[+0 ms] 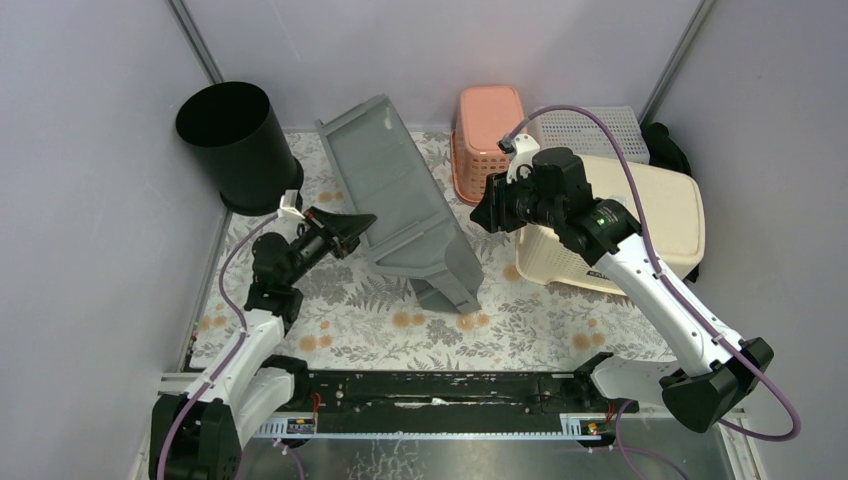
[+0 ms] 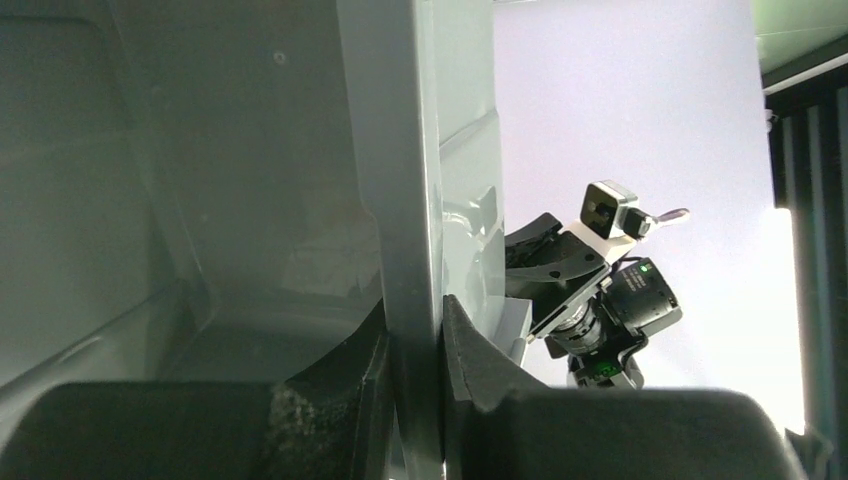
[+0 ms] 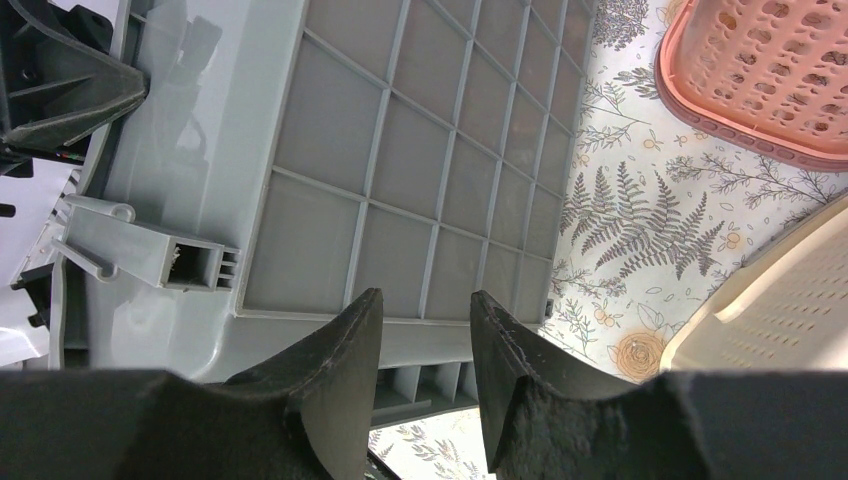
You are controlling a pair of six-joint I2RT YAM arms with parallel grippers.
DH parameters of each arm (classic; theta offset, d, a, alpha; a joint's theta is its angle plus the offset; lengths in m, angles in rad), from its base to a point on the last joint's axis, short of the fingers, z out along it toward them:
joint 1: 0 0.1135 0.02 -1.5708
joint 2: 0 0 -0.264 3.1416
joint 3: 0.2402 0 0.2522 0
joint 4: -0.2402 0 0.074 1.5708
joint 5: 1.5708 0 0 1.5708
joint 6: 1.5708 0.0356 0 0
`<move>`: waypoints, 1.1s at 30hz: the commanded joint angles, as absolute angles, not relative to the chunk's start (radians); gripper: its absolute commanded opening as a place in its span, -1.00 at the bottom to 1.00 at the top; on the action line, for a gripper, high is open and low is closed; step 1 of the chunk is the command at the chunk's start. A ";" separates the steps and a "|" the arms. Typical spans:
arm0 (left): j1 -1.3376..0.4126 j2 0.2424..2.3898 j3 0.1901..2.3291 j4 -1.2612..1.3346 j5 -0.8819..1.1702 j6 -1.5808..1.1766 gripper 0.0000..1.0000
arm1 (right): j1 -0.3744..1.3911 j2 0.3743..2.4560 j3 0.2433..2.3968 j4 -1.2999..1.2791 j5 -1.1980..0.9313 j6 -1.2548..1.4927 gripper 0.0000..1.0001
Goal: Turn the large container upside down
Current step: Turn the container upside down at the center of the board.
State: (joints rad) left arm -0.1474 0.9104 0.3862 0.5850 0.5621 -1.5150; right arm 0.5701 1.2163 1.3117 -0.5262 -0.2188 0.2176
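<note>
On the leaf-patterned desk (image 1: pixel 540 320), between a black bin (image 1: pixel 225 140) at far left and a pink basket (image 1: pixel 487 140), the grey container (image 1: pixel 395 190) stood tipped on its side. The left hand (image 1: pixel 362 224) pinched its rim — probably to pivot it over — while the right hand (image 3: pixel 425 310) hovered half-open at the ribbed base, gripping nothing.
</note>
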 commanded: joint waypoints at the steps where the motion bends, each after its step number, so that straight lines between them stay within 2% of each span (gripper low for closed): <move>1: -0.120 0.946 0.310 0.119 0.485 -1.155 -0.91 | 0.565 1.213 1.360 -0.506 -0.222 0.214 -0.10; 6: -0.110 0.950 0.317 0.070 0.471 -1.108 -0.73 | 0.565 1.218 1.356 -0.500 -0.230 0.218 -0.10; 12: -0.100 0.958 0.304 0.049 0.457 -1.084 -0.64 | 0.565 1.218 1.343 -0.494 -0.233 0.220 -0.10; 15: -0.097 0.960 0.307 0.040 0.451 -1.075 -0.45 | 0.565 1.218 1.336 -0.492 -0.235 0.223 -0.10; 23: -0.090 0.957 0.305 0.022 0.435 -1.054 -0.11 | 0.564 1.221 1.333 -0.490 -0.239 0.224 -0.10; 33: -0.085 0.967 0.292 0.031 0.422 -1.043 -0.09 | 0.565 1.221 1.323 -0.482 -0.246 0.226 -0.11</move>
State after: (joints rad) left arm -0.0891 0.9764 0.2886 0.0925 0.4362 -1.0962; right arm 0.5694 1.2228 1.3117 -0.5220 -0.2287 0.2184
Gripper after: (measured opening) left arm 0.455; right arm 0.449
